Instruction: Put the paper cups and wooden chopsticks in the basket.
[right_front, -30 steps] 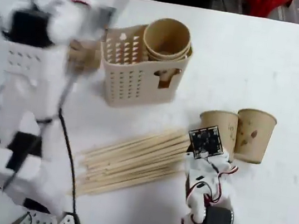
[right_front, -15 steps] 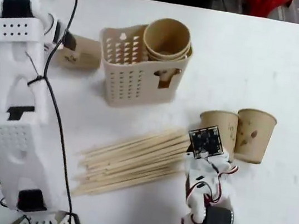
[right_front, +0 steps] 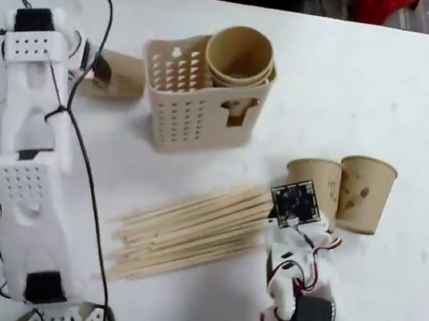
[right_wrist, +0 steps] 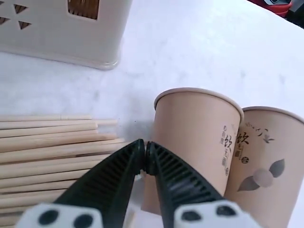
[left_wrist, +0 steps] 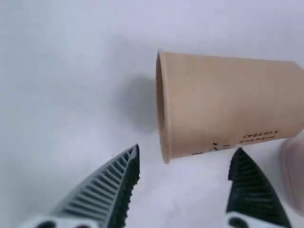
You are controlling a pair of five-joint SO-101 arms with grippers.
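A: Where's the left-hand lying cup [left_wrist: 228, 102] relative to the left gripper [left_wrist: 186, 154]?

B: It's on its side, just beside the basket [right_front: 203, 102], on the left arm's flank. The mouth rim sits just ahead of the fingertips, in line with the gap between them. The base end points toward the basket.

A: Left arm pose?

B: The left arm [right_front: 31, 141] is stretched long across the table [right_front: 418, 94]. Its wrist is level with the basket and the gripper is turned in toward the cup.

A: Fingers?

B: Spread wide, gripping nothing. One tip shows a gap to the cup wall. Can't tell contact at the other.

A: Right side?

B: The right arm [right_front: 297, 254] is folded low, on the near side of the basket and well apart from it. The right gripper [right_wrist: 145, 149] has its fingers pressed together with nothing between them. The tips sit between the chopsticks [right_front: 188, 229] ends and the nearer of the two lying cups [right_front: 339, 191] on that side. Contact with that cup is unclear.

A: Rest of the task items?

B: The chopsticks lie flat in a loose bundle in front of the basket. The right-hand cups lie side by side, touching, off the basket's front corner on the right arm's side. The stacked cups [right_front: 240, 55] stand inside the basket at that same end.
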